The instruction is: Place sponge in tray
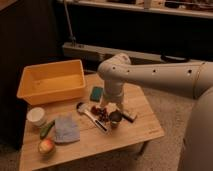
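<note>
We see the gripper (pixel 111 107) above the wooden table (pixel 142 134), at the end of the pale arm (pixel 150 75) that bends down from pic-right. Its tip hangs above a small clutter of objs, part open & not clamped on anything.

The sponge (pixel 96 93) lies flat on the table, to pic-left of the gripper & slightly farther back, not in the tray. We can't tell if gripper & sponge touch. The tray (pixel 50 95) is well to pic-left of the gripper, past the sponge, w/ the sponge close to its near-right corner.

Under the gripper: a reddish item (pixel 100 113) & a dark cup (pixel 115 118) just in front, a dark flat obj (pixel 129 116) to pic-right. A utensil (pixel 91 116) w/ a pale head lies diagonally just pic-left of it.

Farther pic-left & nearer the front edge: blue-grey cloth (pixel 66 129), green veg (pixel 46 129), white cup (pixel 36 115), apple (pixel 46 146).
</note>
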